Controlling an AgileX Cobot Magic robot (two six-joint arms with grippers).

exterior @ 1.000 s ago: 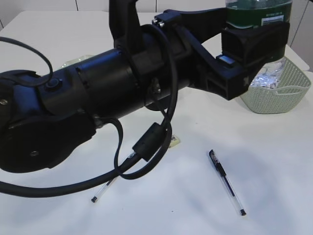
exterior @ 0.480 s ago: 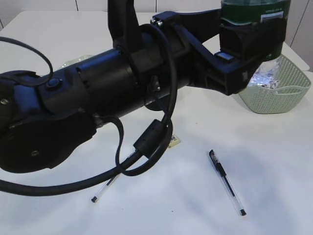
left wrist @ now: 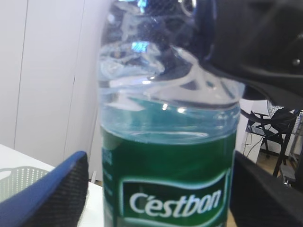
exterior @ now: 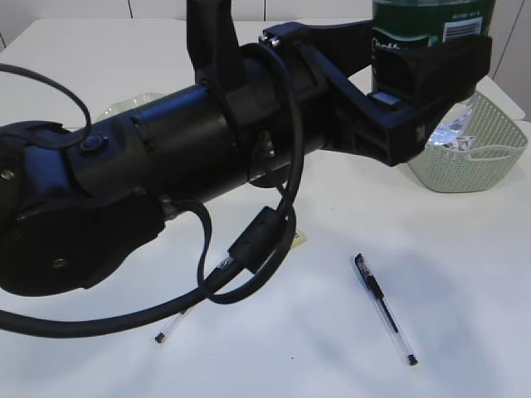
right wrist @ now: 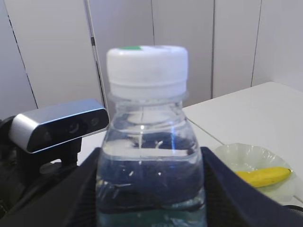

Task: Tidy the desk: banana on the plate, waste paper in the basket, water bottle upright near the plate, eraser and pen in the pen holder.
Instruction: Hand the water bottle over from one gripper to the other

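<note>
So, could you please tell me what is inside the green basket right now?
Crumpled silvery waste paper lies inside the basket. The water bottle and the gripper around it cover the basket's left part, so anything there stays hidden.

The big black arm (exterior: pixel 191 157) blocks the table's left and middle; the tabletop (exterior: pixel 465 274) around the pen (exterior: pixel 384 308) lies open.

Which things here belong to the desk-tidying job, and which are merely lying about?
Job: bottle, pens, banana, plate, basket.
Lying about: chair, camera, cable.
</note>
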